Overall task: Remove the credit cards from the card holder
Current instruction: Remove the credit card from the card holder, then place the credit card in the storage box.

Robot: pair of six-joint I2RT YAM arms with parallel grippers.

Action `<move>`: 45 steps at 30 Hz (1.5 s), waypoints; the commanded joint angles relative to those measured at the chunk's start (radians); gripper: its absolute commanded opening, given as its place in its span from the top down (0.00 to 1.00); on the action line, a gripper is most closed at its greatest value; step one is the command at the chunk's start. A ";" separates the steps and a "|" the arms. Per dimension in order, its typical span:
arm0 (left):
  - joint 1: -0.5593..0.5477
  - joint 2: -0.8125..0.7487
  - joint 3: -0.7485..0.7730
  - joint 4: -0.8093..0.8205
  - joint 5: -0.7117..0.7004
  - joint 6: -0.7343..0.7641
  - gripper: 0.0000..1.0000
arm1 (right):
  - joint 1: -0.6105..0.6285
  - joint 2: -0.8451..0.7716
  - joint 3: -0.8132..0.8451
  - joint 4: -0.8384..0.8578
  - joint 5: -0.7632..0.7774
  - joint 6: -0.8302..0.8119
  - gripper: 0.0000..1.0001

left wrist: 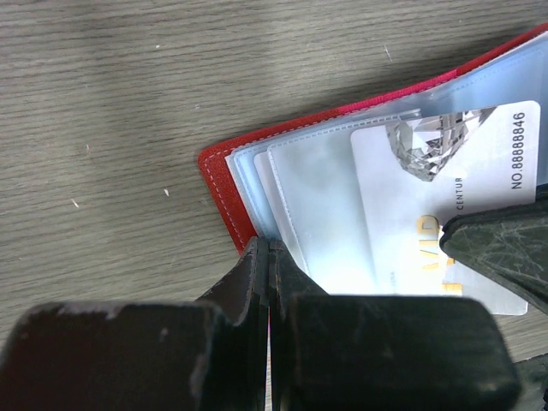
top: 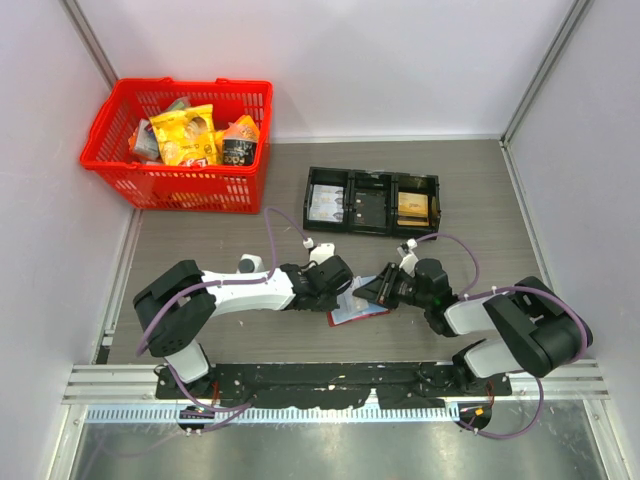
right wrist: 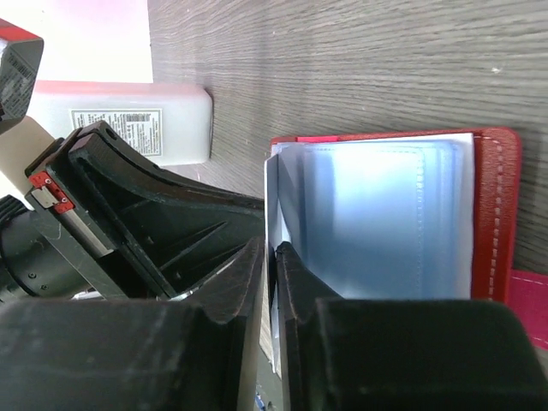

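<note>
The red card holder lies spread open on the table between both arms. In the left wrist view its red cover and pale clear sleeves show. My left gripper is shut on the holder's edge, also in the top view. A whitish credit card printed "NO.88888846" sticks partly out of a sleeve. My right gripper is closing on that card's thin white edge, beside the sleeves, and it also shows in the top view.
A black three-compartment tray with flat items sits behind the grippers. A red basket of snack packs stands at the back left. White walls close in the table on three sides.
</note>
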 commanded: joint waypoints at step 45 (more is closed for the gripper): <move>-0.005 -0.528 -0.203 0.717 0.027 -0.036 0.03 | -0.099 -0.872 -0.053 -0.064 0.462 0.285 0.99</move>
